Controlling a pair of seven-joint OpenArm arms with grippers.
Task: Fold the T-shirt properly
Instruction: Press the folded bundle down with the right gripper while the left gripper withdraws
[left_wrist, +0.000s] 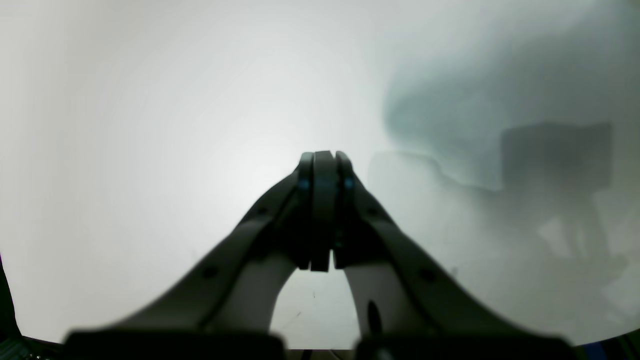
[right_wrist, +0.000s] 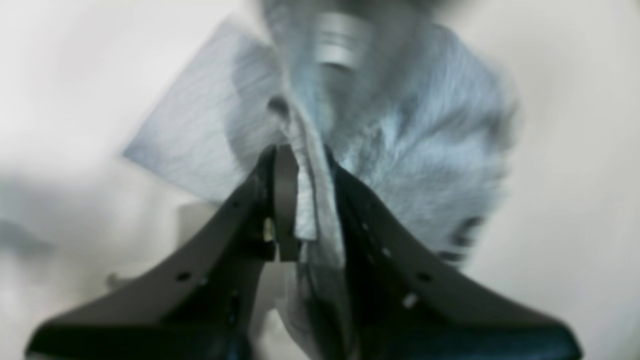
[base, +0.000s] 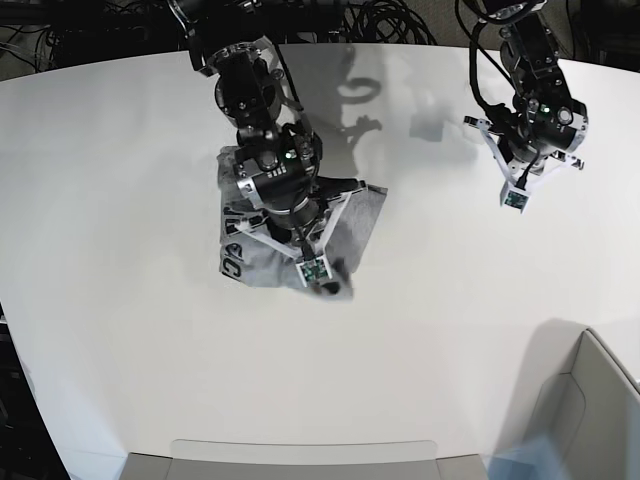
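Your right gripper (right_wrist: 300, 200) has its jaws clamped on a bunched fold of the grey T-shirt (base: 262, 258), which lies crumpled on the white counter (base: 120, 200). It is light, limp cloth, so grip hems. The left gripper (left_wrist: 324, 210) is closed, empty.

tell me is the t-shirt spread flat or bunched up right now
Bunched up. The T-shirt lies gathered in a crumpled heap under the right arm, and the right gripper is shut on a fold of it.
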